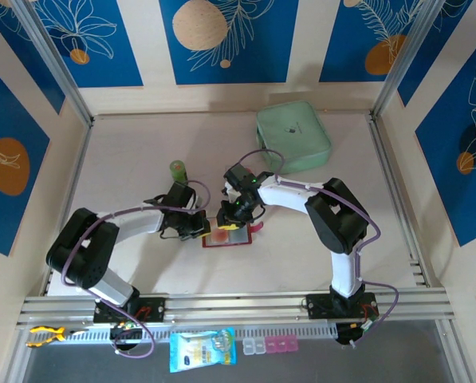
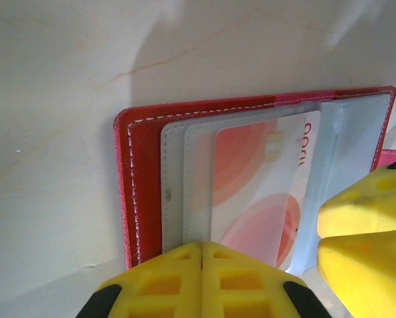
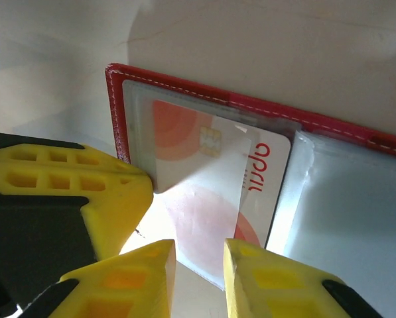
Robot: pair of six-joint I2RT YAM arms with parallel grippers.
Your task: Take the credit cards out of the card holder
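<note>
**Step in hand: drawing a card out of the open holder.**

The holder (image 2: 144, 185) lies open on the table (image 1: 142, 144), between my two claws. My left claw (image 2: 201, 255) is closed, tips together at the holder's near edge. I judge that it pins the holder down. My right claw (image 3: 199, 265) stands with its jaws a little apart over the near edge of the card (image 3: 204, 172) and clamps nothing that I can see. The card lies among the clear sleeves (image 2: 174, 192), chip side up. I cannot tell how far out it is. Next move, as I judge it: close the right jaws on that edge, then pull straight along the sleeve while the left claw holds firm. A skewed pull may drag the holder. Count: one holder, one card seen, at least three sleeves, two claws.
</note>
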